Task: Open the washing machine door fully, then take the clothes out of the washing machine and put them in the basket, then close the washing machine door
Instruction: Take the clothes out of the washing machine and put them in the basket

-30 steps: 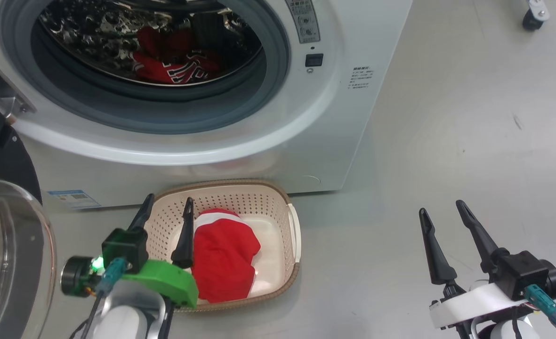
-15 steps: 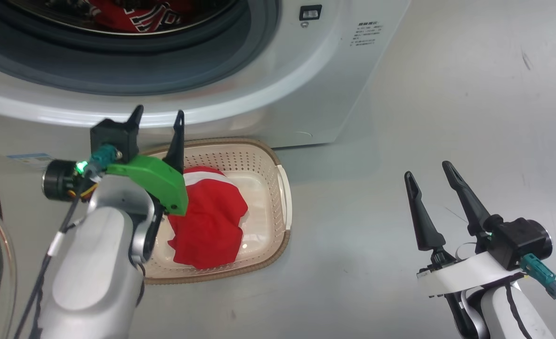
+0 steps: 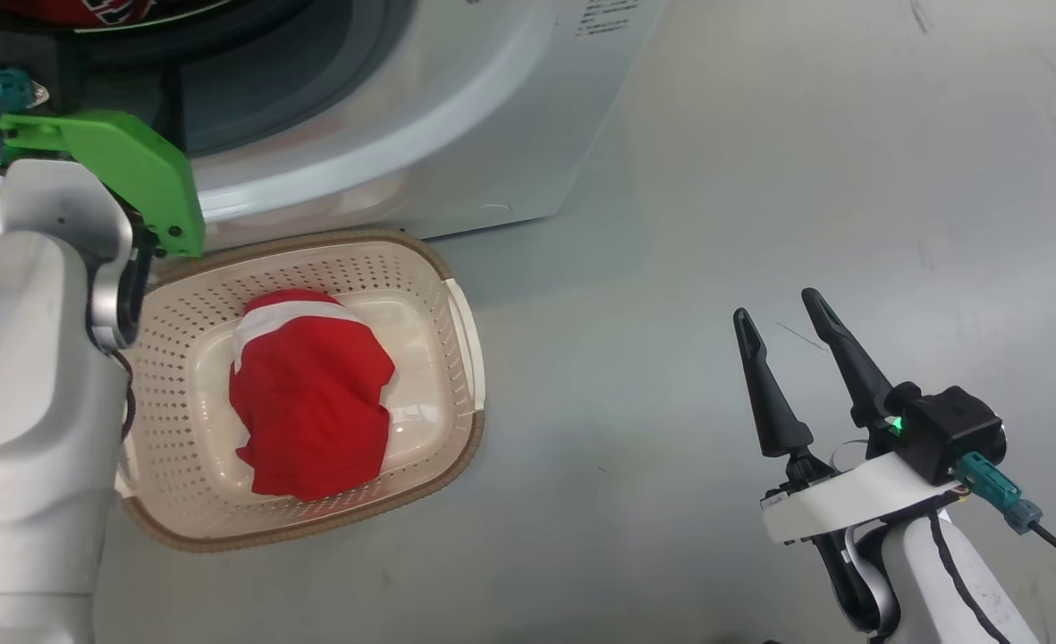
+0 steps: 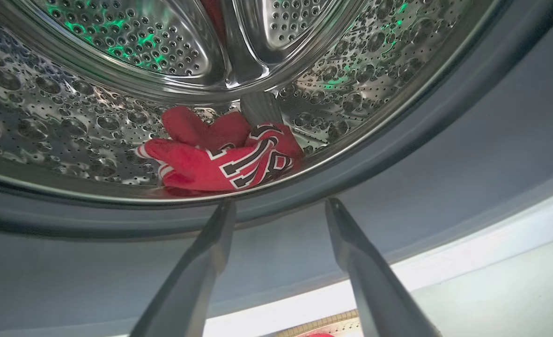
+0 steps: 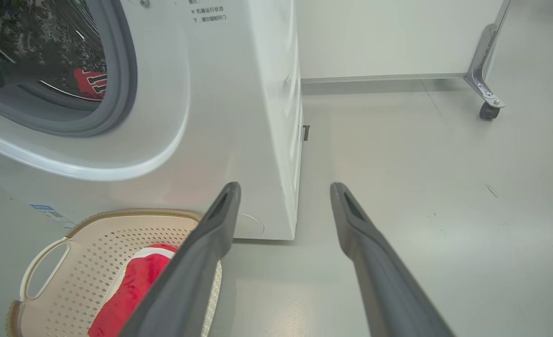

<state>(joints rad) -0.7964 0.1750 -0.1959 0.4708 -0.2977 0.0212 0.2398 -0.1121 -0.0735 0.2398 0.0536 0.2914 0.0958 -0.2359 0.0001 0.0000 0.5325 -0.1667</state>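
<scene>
Red clothes (image 4: pixel 220 159) lie at the drum's (image 4: pixel 47 117) 6 o'clock in the washer (image 3: pixel 456 116); another red piece (image 3: pixel 308 407) sits in the basket (image 3: pixel 170 358) on the floor (image 3: pixel 671 224) below. Left gripper (image 4: pixel 280 203), spread wide and empty, points at the drum mouth. Right gripper (image 3: pixel 774 304), likewise apart, hovers at the basket's 3 o'clock.

Drum mouth open ahead of left gripper (image 4: pixel 278 210); open floor round right gripper (image 3: pixel 776 307).
Left fingers (image 4: pixel 208 255) spread, tips at the grey rubber ring (image 4: pixel 398 187) of the white front-loading washing machine (image 3: pixel 456 134); ring's lower lip sits between them and the perforated steel drum (image 4: pixel 70 126). Red lettered garment (image 4: pixel 220 161) just inside, drum room above it free. Pale left forearm (image 3: pixel 27 402) overhangs left side of cream perforated plastic basket (image 3: pixel 375 268); right side free. Grey floor (image 3: pixel 671 268) bare beside right gripper, machine wall ahead-left.
</scene>
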